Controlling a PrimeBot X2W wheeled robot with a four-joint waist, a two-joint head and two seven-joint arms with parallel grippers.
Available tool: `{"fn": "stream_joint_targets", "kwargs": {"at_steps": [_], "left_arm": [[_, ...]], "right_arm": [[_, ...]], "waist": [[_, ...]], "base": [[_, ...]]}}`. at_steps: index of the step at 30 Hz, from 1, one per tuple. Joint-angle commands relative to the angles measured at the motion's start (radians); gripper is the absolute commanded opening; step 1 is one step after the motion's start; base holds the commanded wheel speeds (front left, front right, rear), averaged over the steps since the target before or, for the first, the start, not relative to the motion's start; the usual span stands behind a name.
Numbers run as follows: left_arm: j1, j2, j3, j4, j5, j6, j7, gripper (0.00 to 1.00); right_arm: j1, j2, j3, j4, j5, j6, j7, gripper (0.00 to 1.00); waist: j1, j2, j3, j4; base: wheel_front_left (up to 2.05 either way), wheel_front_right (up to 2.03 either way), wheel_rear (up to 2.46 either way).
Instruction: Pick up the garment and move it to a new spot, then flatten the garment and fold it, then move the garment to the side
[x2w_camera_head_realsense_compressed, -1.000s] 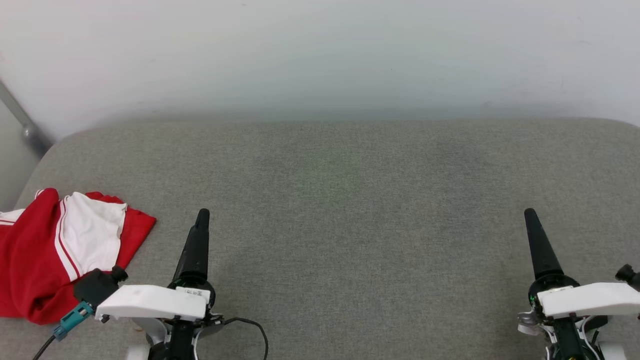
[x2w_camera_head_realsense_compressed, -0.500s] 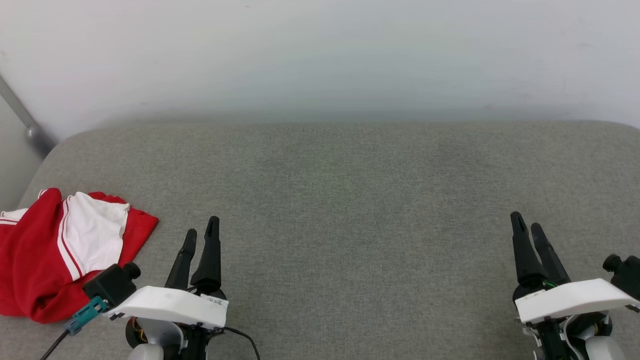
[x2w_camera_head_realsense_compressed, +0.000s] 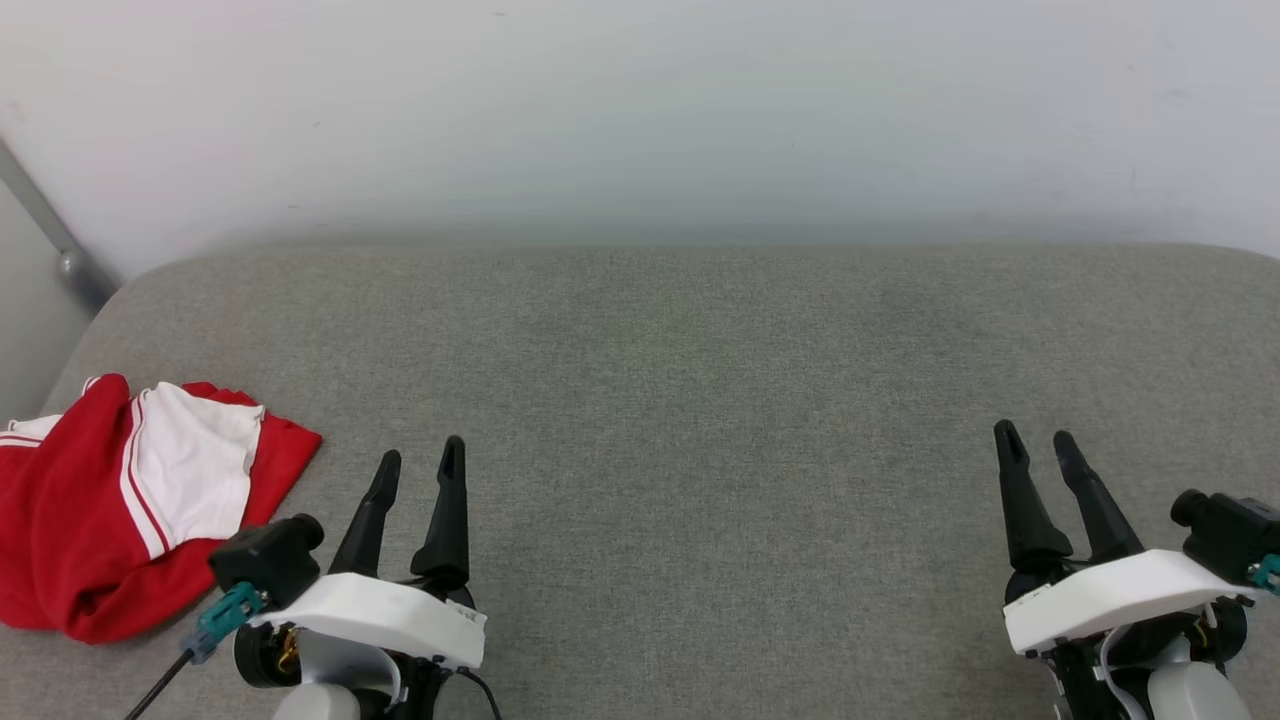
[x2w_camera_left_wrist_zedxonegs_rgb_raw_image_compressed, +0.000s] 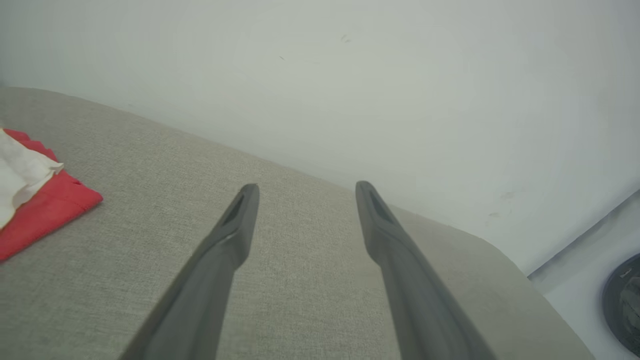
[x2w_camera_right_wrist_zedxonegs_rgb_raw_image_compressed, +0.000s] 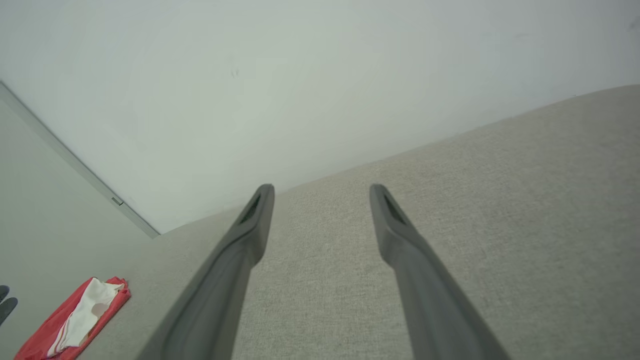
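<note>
Garment (x2w_camera_head_realsense_compressed: 110, 500) heaped on padded surface (x2w_camera_head_realsense_compressed: 700, 380), at its near-left corner, running off the head view's left edge. Left pincer (x2w_camera_head_realsense_compressed: 420, 458) just right of it, above the near edge, seemingly clear of the cloth. Right pincer (x2w_camera_head_realsense_compressed: 1035, 437) well apart, at near right. Wall (x2w_camera_head_realsense_compressed: 640, 110) stands behind the far edge.

Bright even light, soft faint shadows, no glare, wrist views wide-angle warped
</note>
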Motion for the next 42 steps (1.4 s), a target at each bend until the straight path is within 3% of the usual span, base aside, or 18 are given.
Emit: {"fn": "stream_joint_targets", "kwargs": {"at_steps": [1, 26, 42], "left_arm": [[-0.020, 0.010, -0.007, -0.010, 0.034, 0.006, -0.011, 1.00], [-0.044, 0.046, -0.073, 0.019, 0.297, 0.089, -0.072, 1.00], [-0.047, 0.045, -0.092, 0.041, 0.396, 0.101, -0.106, 1.00]], "right_arm": [[-0.020, -0.002, 0.003, -0.015, -0.033, 0.002, 0.001, 1.00], [0.013, 0.023, -0.007, -0.070, -0.294, 0.002, 0.005, 1.00], [0.040, 0.027, -0.015, -0.082, -0.381, 0.002, -0.005, 1.00]], "waist": [[0.0000, 0.0000, 0.000, 0.000], [0.0000, 0.0000, 0.002, 0.000], [0.0000, 0.0000, -0.001, 0.005]], "base": [[0.00, 0.00, 0.00], [0.00, 0.00, 0.00], [0.00, 0.00, 0.00]]}}
